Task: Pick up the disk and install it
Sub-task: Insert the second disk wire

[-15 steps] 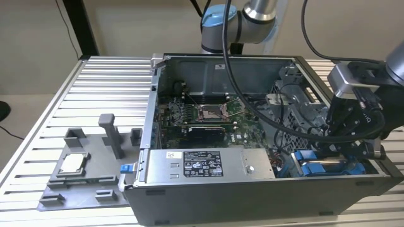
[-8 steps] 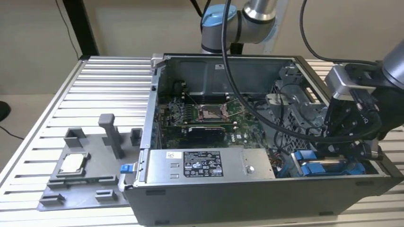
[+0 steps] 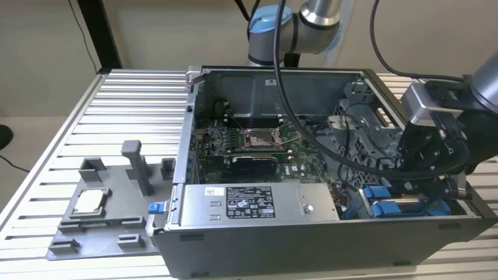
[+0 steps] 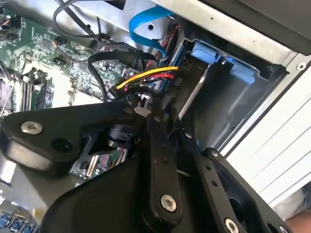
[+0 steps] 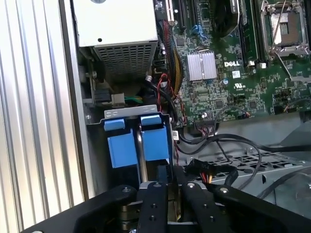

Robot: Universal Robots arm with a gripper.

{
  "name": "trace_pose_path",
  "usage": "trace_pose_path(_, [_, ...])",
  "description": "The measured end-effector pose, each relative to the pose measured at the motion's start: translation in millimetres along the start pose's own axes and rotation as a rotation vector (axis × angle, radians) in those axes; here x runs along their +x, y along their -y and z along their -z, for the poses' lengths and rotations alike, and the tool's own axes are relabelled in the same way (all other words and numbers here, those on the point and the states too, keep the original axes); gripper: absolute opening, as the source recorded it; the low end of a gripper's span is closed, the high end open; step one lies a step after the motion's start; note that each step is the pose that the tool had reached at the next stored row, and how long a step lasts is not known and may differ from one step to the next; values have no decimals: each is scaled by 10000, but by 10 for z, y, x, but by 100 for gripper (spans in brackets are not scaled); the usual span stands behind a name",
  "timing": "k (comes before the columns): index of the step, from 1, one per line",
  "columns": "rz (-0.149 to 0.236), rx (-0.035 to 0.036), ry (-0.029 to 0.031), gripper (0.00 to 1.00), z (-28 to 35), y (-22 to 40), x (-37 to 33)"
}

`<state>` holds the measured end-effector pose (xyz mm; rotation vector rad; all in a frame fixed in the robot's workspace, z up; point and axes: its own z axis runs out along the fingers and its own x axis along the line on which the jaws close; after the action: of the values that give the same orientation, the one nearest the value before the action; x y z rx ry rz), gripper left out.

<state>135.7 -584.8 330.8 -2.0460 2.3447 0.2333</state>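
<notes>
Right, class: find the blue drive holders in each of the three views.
Exterior view: blue drive holders, the case's near corner at that view's right.
Second wrist view: against the case's grey wall.
First wrist view: side by side.
Shared landmark: the green circuit board.

Tight quarters at the drive bay corner

We are seeing the gripper hanging low over the blue drive carriers in the open computer case, where the case wall is crowding it on the exterior view's right and the power supply box is blocking the exterior view's left. Loose black cables and a red-and-yellow wire bundle are lying across the approach beside the bay, while the motherboard area beyond is sitting more open.
</notes>
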Motion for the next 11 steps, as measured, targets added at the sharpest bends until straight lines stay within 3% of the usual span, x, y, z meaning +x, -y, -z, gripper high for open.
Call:
trace_pose_path(3, [-4,-6,-28,100,144,-14,-16])
trace_pose_path(11, [-4,-6,-31,100,492,-49,-55])
